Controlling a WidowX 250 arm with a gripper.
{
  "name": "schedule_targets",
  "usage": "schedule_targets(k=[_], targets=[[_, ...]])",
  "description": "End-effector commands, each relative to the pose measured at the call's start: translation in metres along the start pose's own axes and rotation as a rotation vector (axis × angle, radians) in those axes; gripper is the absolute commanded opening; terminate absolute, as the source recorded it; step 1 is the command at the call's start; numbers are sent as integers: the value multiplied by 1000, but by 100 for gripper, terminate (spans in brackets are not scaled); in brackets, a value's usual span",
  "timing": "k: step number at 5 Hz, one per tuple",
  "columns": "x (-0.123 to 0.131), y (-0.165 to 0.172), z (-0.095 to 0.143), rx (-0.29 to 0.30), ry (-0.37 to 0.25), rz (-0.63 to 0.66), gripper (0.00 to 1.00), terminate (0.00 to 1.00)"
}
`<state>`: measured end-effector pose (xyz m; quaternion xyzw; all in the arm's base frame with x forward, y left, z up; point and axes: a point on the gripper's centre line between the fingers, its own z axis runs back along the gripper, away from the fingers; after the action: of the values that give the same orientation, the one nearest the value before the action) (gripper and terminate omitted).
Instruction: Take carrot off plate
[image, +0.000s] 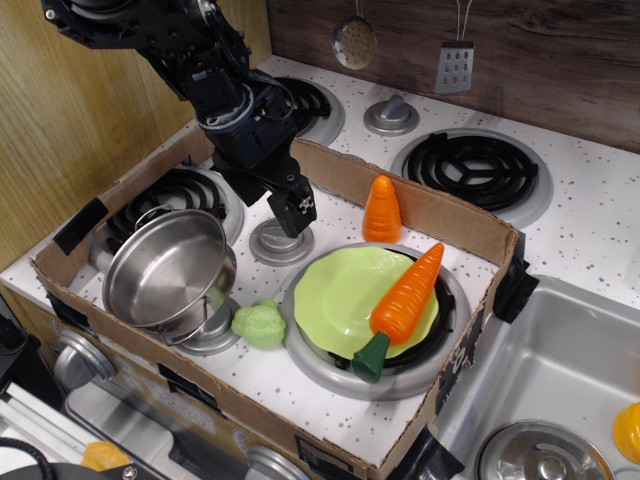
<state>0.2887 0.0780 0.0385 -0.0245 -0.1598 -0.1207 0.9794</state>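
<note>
Arm: black, reaches down from upper left; fingers (293, 213) apart, holding nothing, above stove.
Carrot (405, 301): glossy orange plastic, tapered, green end; lies on plate's right side.
Plate (340, 293): lime-green, wavy rim.

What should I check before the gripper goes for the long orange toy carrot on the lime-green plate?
1. Long glossy orange carrot in plain view: ok.
2. Carrot lies on the scalloped lime-green plate, green stem end past the rim: ok.
3. Black gripper clear of the carrot, up and to its left: ok.
4. Jaws open or shut: open.
5. Short orange cone apart from the carrot: ok.
6. Steel pot away from the plate: ok.
</note>
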Motion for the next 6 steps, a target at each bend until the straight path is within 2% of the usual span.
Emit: schedule_targets(k=[1,2,3,4,5,6], targets=[[0,0,0,0,0,0,100,0],[9,-3,25,12,35,-7,100,0],[19,-21,60,37,95,51,100,0],[22,-47,80,74,91,204,100,0],[23,-77,72,46,154,368,100,0],[19,-110,48,-17,190,431,100,0]])
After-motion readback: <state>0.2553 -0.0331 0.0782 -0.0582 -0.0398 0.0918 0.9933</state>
